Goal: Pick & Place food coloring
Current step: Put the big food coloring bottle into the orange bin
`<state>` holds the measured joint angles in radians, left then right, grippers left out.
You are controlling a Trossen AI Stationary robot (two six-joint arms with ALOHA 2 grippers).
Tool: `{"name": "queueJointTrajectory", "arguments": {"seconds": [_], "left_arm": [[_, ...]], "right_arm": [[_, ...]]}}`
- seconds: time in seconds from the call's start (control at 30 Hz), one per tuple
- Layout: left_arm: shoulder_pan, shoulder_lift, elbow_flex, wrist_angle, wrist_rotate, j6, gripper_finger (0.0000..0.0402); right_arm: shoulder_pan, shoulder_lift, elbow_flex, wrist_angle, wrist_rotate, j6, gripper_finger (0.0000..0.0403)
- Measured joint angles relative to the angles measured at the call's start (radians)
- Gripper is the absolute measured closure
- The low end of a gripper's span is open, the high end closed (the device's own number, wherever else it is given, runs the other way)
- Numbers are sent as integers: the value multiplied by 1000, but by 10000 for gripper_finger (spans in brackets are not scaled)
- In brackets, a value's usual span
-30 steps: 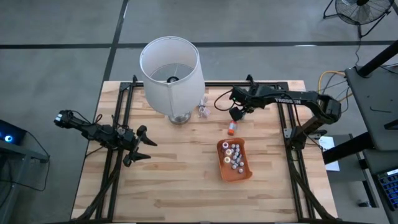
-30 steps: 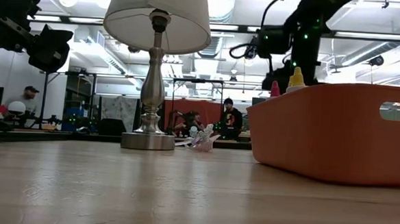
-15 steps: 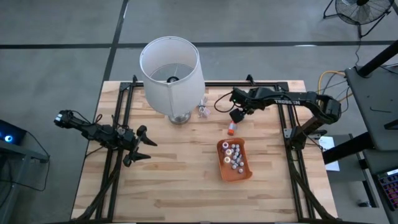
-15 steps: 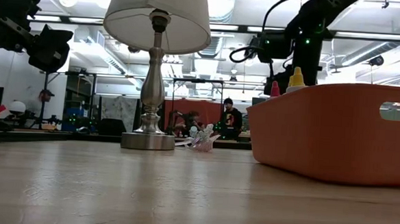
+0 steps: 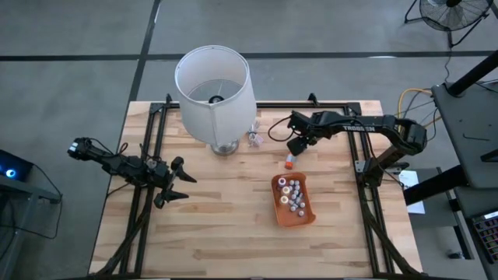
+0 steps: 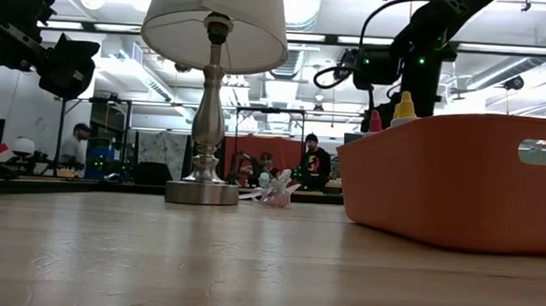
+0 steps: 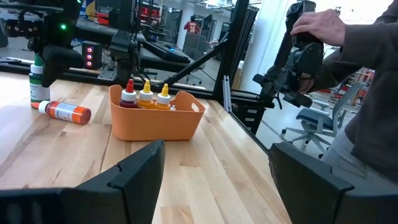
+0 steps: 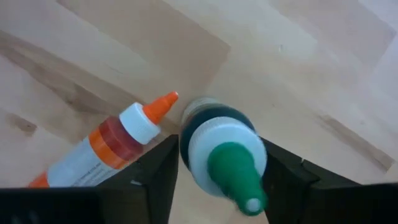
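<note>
A food coloring bottle with a green cap (image 8: pixel 219 144) stands upright on the wooden table, between the fingers of my right gripper (image 8: pixel 219 171), which points steeply down at it near the table's far side (image 5: pixel 295 145). In the left wrist view the same bottle (image 7: pixel 38 84) stands under that gripper. Beside it an orange-capped bottle (image 8: pixel 109 146) lies on its side (image 5: pixel 289 161). The orange tray (image 5: pixel 305 218) holds several more bottles. My left gripper (image 5: pixel 176 180) waits open over the table's left part. My right gripper has its two fingers on opposite sides of the green-capped bottle's body (image 8: pixel 186 152), just below the cap. The fingers come from above, pointing steeply down. The bottle stands upright with its base on the table.
A lamp with a big white shade (image 5: pixel 214 82) stands at the far middle left, and a small clear crumpled thing (image 5: pixel 254 138) lies by its base. The tray sits just nearer than the lying bottle. A person's hand (image 7: pixel 320 25) shows beyond the table.
</note>
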<state>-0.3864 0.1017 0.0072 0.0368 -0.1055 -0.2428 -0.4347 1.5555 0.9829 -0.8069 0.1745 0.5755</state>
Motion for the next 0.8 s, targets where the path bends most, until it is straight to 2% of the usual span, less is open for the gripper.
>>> {"name": "queueJointTrajectory", "arguments": {"seconds": [0.33,0.5,0.8], "left_arm": [[0,0,0,0,0,0,143],[0,0,0,0,0,0,143],[0,0,0,0,0,0,143]], "right_arm": [[0,0,0,57,11,-5,236],[0,0,0,59,55,-5,220],[0,0,0,87,56,-51,184]]}}
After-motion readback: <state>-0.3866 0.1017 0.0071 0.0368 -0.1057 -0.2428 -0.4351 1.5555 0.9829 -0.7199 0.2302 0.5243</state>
